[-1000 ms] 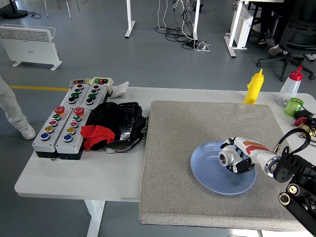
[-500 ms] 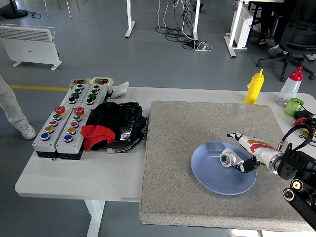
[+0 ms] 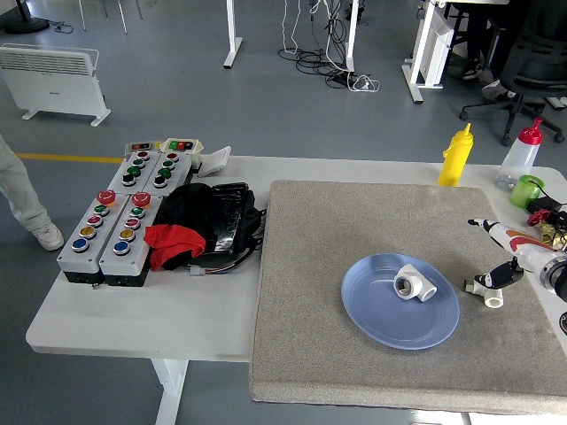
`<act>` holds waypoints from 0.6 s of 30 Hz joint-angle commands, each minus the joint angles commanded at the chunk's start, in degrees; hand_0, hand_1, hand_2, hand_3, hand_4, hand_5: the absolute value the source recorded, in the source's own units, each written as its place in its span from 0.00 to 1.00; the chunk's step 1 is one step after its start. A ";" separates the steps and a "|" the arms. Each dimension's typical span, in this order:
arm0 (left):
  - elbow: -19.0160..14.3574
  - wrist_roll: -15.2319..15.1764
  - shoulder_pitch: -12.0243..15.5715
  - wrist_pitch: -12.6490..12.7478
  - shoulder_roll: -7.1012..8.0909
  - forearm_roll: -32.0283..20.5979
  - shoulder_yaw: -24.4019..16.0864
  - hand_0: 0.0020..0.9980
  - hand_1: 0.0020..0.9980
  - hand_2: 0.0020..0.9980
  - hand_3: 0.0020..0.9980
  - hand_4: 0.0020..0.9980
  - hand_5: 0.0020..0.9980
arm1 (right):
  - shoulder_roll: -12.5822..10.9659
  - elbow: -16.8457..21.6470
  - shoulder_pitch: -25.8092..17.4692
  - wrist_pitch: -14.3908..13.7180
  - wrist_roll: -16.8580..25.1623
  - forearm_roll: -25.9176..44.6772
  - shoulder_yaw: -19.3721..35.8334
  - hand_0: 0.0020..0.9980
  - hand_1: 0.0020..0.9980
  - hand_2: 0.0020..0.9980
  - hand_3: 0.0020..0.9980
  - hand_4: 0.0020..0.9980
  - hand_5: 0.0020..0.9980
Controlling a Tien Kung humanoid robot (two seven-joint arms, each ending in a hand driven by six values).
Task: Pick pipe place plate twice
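As I watch through the head camera, the white worktop (image 3: 133, 310) fills the lower frame, and a large grey mat (image 3: 354, 266) covers its right half. At the worktop's left end I see two grey button boxes (image 3: 115, 226) lying side by side, studded with red, green, yellow and blue buttons, and just right of them a heap of black and red cloth (image 3: 199, 226) that reaches the mat's left edge. Near the middle of the mat lies a blue plate (image 3: 372, 323), and the white pipe fitting (image 3: 414, 283) rests on it, right of the plate's middle, with one open end turned toward the camera. My right hand (image 3: 507, 255) shows at the frame's right edge, clear of the plate, its white fingers (image 3: 485, 282) spread and holding nothing. Just below that hand a second small white piece (image 3: 493, 301) lies on the mat, off the plate; I cannot tell what it is. Along the far right edge of the worktop stand a yellow squeeze bottle (image 3: 457, 156), a clear bottle with a red cap (image 3: 521, 155) and a small green cup (image 3: 528, 189).
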 joint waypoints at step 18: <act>-0.09 0.41 -0.30 0.20 0.00 0.12 0.10 0.72 0.69 0.68 0.73 0.39 1.00 | 3.26 -10.20 1.34 -1.97 -0.79 5.66 -2.74 0.91 0.90 1.00 0.97 0.78 0.18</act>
